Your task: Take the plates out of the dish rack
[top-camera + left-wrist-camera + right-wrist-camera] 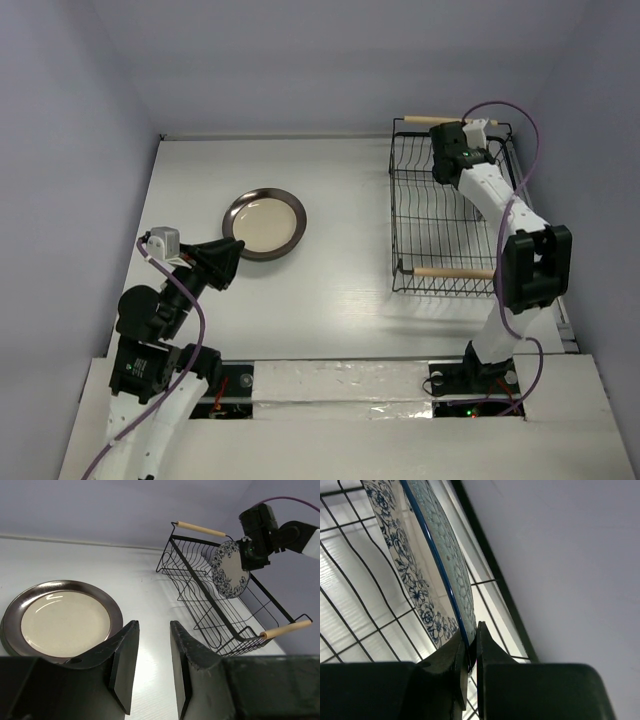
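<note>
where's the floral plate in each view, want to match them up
Top: can't be made out, hidden under the right pincer at the far end of the rack.
Left wrist: upper right, plate on edge in the rack.
Right wrist: upper left, plate, its rim nipped by the pincer.
Shared landmark: the black wire rack.

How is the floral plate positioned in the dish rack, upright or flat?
Upright: the floral plate is on edge within the dish rack, with the right gripper shut on its rim.
</note>
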Motion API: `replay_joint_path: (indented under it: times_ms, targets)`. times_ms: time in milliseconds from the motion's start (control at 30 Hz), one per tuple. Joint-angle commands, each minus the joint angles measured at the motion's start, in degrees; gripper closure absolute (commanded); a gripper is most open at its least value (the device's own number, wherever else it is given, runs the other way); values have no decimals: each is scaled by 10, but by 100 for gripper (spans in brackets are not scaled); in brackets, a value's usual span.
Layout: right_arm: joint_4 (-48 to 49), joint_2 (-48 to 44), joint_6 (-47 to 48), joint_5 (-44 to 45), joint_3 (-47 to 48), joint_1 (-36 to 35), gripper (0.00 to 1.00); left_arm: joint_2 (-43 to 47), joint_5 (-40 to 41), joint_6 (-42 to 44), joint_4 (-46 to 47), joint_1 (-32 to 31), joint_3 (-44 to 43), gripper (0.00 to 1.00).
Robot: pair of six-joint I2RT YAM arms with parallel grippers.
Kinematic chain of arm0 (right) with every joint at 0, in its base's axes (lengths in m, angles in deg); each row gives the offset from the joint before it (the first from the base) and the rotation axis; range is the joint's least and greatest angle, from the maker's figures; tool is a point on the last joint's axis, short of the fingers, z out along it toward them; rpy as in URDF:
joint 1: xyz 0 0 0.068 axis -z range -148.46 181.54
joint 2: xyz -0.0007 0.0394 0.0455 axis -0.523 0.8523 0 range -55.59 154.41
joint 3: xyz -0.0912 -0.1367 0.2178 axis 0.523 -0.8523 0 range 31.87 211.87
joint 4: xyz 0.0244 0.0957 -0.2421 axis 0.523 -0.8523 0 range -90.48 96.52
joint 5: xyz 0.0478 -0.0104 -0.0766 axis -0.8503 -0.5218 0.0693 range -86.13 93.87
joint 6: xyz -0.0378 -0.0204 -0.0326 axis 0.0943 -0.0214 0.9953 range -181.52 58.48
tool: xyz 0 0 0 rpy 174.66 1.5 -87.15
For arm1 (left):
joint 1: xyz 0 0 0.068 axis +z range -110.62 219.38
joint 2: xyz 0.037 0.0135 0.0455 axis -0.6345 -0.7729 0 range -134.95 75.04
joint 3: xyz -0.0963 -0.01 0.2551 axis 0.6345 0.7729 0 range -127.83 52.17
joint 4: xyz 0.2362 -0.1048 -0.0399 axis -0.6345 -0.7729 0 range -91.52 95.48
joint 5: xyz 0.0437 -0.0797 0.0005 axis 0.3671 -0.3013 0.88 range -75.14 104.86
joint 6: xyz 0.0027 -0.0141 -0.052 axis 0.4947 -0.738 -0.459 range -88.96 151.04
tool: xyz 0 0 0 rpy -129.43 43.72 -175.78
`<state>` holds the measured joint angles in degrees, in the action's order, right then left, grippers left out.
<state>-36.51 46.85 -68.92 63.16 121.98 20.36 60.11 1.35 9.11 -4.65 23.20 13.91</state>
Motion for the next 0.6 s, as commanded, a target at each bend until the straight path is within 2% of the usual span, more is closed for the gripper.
replay_joint_path:
  times_ms: [0, 233, 333, 500, 533, 567]
  targets:
    - [53, -91, 12, 42, 24, 5, 100, 9, -8, 1, 22, -3, -3, 72]
    - [43, -161, 21, 51, 49, 5, 100, 7, -6, 0, 24, -3, -3, 71]
    - [37, -215, -6, 8, 60, 5, 100, 9, -7, 0, 25, -3, -2, 71]
    - [44, -290, -88, -177, 73, -2, 100, 7, -8, 0, 25, -3, -1, 70]
    - [54, -311, -104, -257, 68, -15, 100, 6, -8, 0, 24, -3, -1, 70]
    - [65, -321, -133, -295, 62, -21, 100, 5, -7, 0, 24, -3, -1, 70]
